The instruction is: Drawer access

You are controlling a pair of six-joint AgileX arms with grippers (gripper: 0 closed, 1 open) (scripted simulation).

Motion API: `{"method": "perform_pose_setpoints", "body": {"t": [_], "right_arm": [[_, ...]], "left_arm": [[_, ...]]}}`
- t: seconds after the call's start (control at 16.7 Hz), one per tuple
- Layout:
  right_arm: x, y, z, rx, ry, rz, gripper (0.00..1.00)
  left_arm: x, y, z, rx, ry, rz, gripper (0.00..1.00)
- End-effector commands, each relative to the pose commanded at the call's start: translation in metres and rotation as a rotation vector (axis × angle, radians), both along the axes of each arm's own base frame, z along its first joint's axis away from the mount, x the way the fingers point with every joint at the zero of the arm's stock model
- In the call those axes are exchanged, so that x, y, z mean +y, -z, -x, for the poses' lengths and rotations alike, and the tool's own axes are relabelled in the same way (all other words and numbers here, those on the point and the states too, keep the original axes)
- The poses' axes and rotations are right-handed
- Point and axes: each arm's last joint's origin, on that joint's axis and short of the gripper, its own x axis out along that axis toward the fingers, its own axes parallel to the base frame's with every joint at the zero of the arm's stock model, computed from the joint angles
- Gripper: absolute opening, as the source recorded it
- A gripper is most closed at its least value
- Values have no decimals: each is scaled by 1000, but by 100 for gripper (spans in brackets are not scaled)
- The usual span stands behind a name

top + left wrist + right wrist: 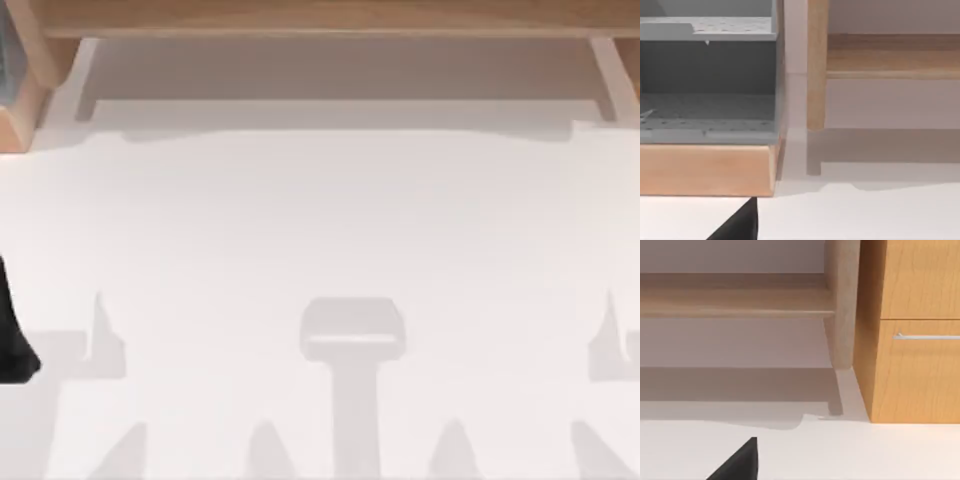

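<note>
A wooden cabinet (910, 280) stands at the table's back right in the right wrist view. Its lower drawer (920, 380) has a thin silver bar handle (927, 336) and sits flush with the front above it. A black part of my right gripper (737, 465) shows low in that view, well short of the cabinet and off to its side. A black part of my left gripper (737, 225) shows in the left wrist view, just in front of a wooden-based grey unit (705, 170). My left arm (12, 335) is at the table's left edge in the top view.
A low wooden shelf (320, 20) on wooden legs (85, 80) runs along the back of the white table (320, 230). The grey unit has perforated grey shelves (705, 30). A wooden post (816, 65) stands beside it. Arm shadows lie near the front edge.
</note>
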Motion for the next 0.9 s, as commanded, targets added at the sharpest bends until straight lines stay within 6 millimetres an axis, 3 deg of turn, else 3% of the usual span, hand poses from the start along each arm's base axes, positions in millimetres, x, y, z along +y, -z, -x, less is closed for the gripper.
{"method": "perform_pose_setpoints", "body": {"t": [0.18, 0.48, 0.9], "right_arm": [[-1, -4, 0, -6, -2, 1, 100], [-12, -52, -9, -32, -4, 6, 100], [-57, -118, -61, 4, 1, -3, 100]], "left_arm": [[0, 0, 0, 0, 0, 0, 100], [0, 0, 0, 0, 0, 0, 100], [0, 0, 0, 0, 0, 0, 100]]}}
